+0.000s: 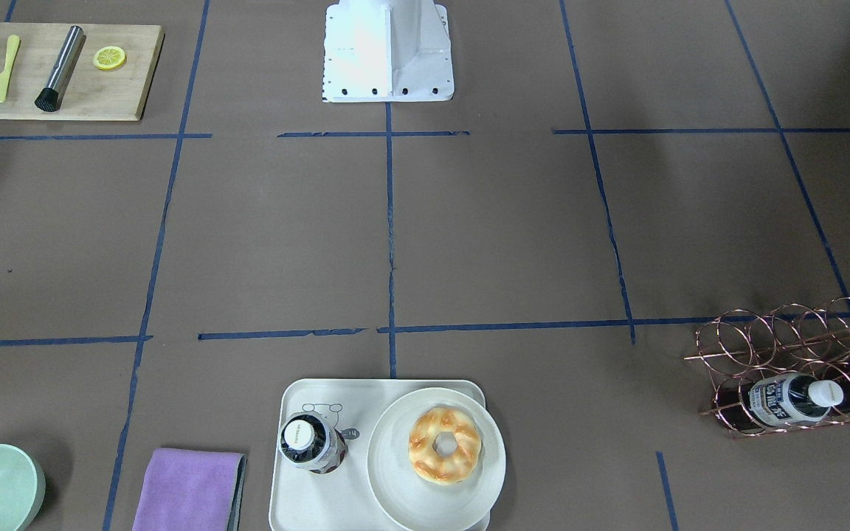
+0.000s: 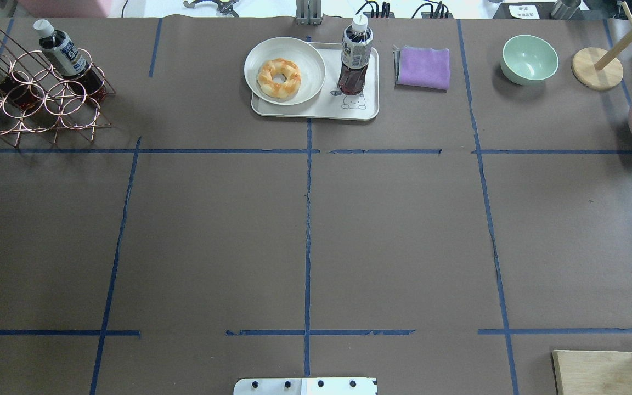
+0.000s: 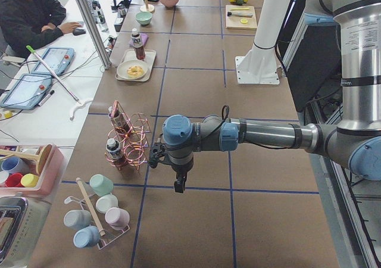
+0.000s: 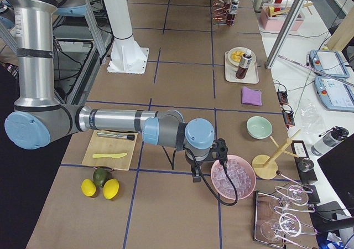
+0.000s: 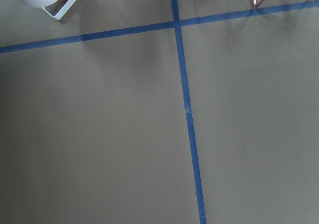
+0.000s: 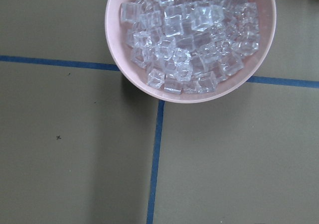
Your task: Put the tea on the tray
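Left gripper [image 3: 152, 159]: it hangs over bare table near the wire rack [image 2: 36, 99], well away from the tray. Only the side camera catches it, so I can't tell if the fingers are spread or pinched. Its wrist cam shows me mostly paper and tape.
Rack: two spare bottles [image 2: 63, 55] lie slanted in the rings, I'd guess as stock.
Plate [image 2: 310, 60]: it sits on the tray's left half with a donut [image 2: 278, 78] on it, which leaves the right half free for a drink.
Tray [image 2: 316, 108]: far edge of the table, centre line.
Tea [image 2: 355, 60]: upright on the tray, just beside the plate and above the bear drawing, with nothing gripping it. Looks done to me.
Cloth [image 2: 423, 67]: folded, just right of the tray.
Green bowl [image 2: 530, 59]: further right, empty as far as I can see.
Right gripper [image 4: 222, 152]: beside the pink ice bowl [image 6: 113, 40], far from the tray. Can't tell its state either.
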### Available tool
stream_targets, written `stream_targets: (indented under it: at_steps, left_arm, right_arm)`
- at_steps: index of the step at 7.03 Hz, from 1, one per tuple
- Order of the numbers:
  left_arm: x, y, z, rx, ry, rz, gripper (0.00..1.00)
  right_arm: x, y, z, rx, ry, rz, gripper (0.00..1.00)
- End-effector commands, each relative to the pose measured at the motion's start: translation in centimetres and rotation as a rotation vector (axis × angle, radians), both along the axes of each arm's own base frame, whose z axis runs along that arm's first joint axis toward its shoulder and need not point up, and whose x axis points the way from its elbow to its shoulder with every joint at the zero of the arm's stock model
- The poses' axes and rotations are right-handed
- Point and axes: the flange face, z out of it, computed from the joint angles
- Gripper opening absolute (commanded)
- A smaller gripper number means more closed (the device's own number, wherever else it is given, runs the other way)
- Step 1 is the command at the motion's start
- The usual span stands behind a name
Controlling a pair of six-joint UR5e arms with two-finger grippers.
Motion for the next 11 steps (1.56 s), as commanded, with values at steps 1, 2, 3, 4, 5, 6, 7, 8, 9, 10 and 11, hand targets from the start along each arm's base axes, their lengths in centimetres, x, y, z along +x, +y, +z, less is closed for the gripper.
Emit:
stream_targets:
  at_steps: [1,2,3,4,5,6,7,8,9,10,11]
  left_arm:
    - [-0.1,0.2,1.0,-0.024,-0.001,-0.003,1.0]
    - [-0.1,0.3,1.9,-0.039,-0.003,-0.003,1.0]
    - [-0.2,0.4,2.7,-0.055,-0.001,-0.003,1.0]
    - [-0.2,0.4,4.1,-0.08,0.0,-0.002,1.0]
    - [-0.2,0.3,4.1,-0.081,0.0,-0.003,1.0]
    - [-0.2,0.2,4.1,-0.082,0.0,-0.004,1.0]
    - [-0.2,-0.1,4.1,-0.08,-0.001,-0.004,1.0]
    - [-0.2,-0.2,4.0,-0.077,-0.001,-0.004,1.0]
    - [-0.2,-0.2,4.0,-0.077,-0.001,-0.004,1.0]
    - [-0.2,-0.3,3.9,-0.073,-0.001,-0.003,1.0]
    - [-0.2,-0.3,3.9,-0.069,-0.001,-0.003,1.0]
  right_arm:
    - [-1.7,-0.2,0.3,-0.021,0.01,-0.005,1.0]
    - [-2.7,-0.4,0.4,-0.024,0.011,-0.026,1.0]
    - [-2.7,-0.5,0.3,-0.021,0.012,-0.026,1.0]
    - [-2.7,-0.5,0.2,-0.021,0.012,-0.026,1.0]
    - [-2.7,-0.5,0.1,-0.018,0.01,-0.026,1.0]
    - [-2.7,-0.4,0.0,-0.016,0.01,-0.026,1.0]
    - [-2.7,-0.3,0.2,-0.019,0.01,-0.026,1.0]
    - [-2.6,0.0,0.3,-0.015,0.01,-0.025,1.0]
    - [-2.7,0.3,0.6,-0.001,0.01,-0.025,1.0]
    - [-2.7,0.4,0.6,0.002,0.01,-0.025,1.0]
    - [-2.7,0.4,0.7,0.004,0.012,-0.026,1.0]
